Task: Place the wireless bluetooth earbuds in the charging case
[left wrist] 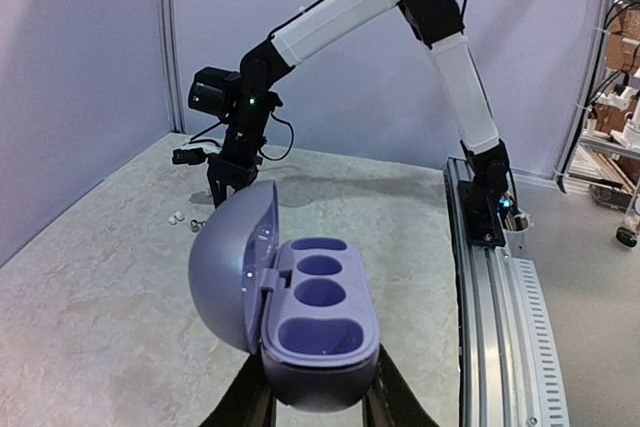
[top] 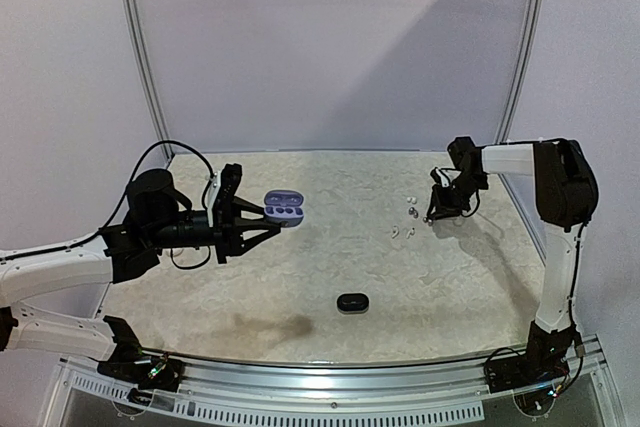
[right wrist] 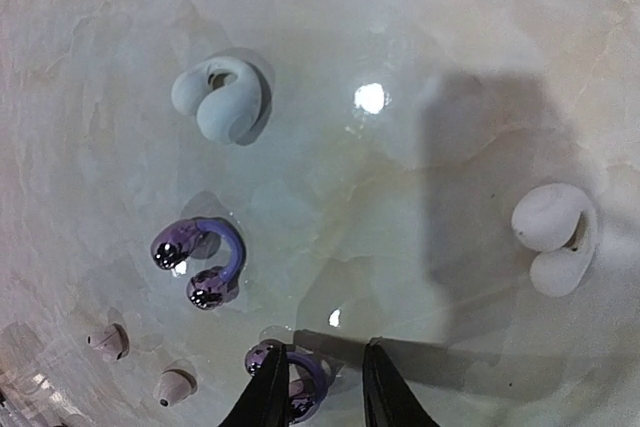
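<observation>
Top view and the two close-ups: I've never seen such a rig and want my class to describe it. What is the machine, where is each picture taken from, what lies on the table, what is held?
These are two robot arms bolted at the near edge of a table. The top view looks down from above and behind them; the close-ups come from a camera on each wrist. The left gripper holds an open purple charging case, its wells empty. The right gripper hovers with jaws apart, apparently gripping nothing, over a purple earbud. Another purple earbud, two white earbuds and a closed black case lie on the table.
</observation>
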Controlling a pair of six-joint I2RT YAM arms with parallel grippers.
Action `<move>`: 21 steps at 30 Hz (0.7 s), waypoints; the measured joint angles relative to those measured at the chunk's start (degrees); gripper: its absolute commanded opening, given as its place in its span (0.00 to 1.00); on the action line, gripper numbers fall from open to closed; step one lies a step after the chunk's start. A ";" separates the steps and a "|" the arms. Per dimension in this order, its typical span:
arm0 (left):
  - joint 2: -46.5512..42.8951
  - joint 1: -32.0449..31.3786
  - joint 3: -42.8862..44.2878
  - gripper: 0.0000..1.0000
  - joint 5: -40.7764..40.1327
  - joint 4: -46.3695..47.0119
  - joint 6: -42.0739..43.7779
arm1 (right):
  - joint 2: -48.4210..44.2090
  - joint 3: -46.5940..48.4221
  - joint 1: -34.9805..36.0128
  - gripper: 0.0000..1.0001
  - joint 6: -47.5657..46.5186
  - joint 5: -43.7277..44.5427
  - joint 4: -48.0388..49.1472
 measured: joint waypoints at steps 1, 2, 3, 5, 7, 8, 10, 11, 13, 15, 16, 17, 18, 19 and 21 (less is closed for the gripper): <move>0.00 0.00 0.00 0.00 -0.02 0.00 0.11 | -0.31 -0.39 0.20 0.26 0.00 -0.13 -0.07; 0.00 0.00 0.00 0.00 0.00 0.00 0.17 | -0.52 -0.72 0.37 0.26 -0.02 -0.17 -0.11; 0.00 0.00 0.00 0.00 0.00 0.00 0.33 | -0.79 -1.07 0.59 0.26 -0.02 -0.33 -0.22; 0.00 0.00 0.00 0.00 0.00 0.00 0.42 | -1.18 -1.64 0.96 0.26 -0.02 -0.52 -0.48; 0.00 0.00 0.00 0.00 -0.02 0.00 0.57 | -1.53 -2.19 1.22 0.26 0.00 -0.68 -0.50; 0.00 0.00 0.00 0.00 0.00 0.00 0.61 | -1.73 -2.43 1.31 0.26 0.00 -0.72 -0.50; 0.00 0.00 0.00 0.00 0.00 0.00 0.74 | -2.12 -3.04 1.51 0.27 0.00 -0.85 -0.52; 0.00 0.00 0.00 0.00 0.00 0.00 0.76 | -2.34 -3.34 1.60 0.27 0.00 -1.01 -0.55; 0.00 0.00 0.00 0.00 0.02 0.00 0.79 | -2.80 -4.09 1.81 0.27 0.00 -1.20 -0.57; 0.00 0.00 0.00 0.00 0.02 0.00 0.79 | -3.30 -4.87 2.05 0.27 0.00 -1.44 -0.52; 0.00 0.00 0.00 0.00 0.02 0.00 0.79 | -3.72 -5.51 2.19 0.27 0.00 -1.64 -0.48; 0.00 0.00 0.00 0.00 0.04 0.00 0.79 | -4.15 -6.16 2.32 0.27 0.00 -1.86 -0.46; 0.00 0.00 0.00 0.00 0.11 0.00 0.79 | -4.57 -6.80 2.45 0.27 0.00 -2.08 -0.52; 0.00 0.00 0.00 0.00 0.13 -0.02 0.79 | -4.94 -7.32 2.58 0.28 0.02 -2.25 -0.52; 0.00 0.00 0.00 0.00 0.17 -0.02 0.79 | -5.53 -8.24 2.75 0.29 0.04 -2.67 -0.42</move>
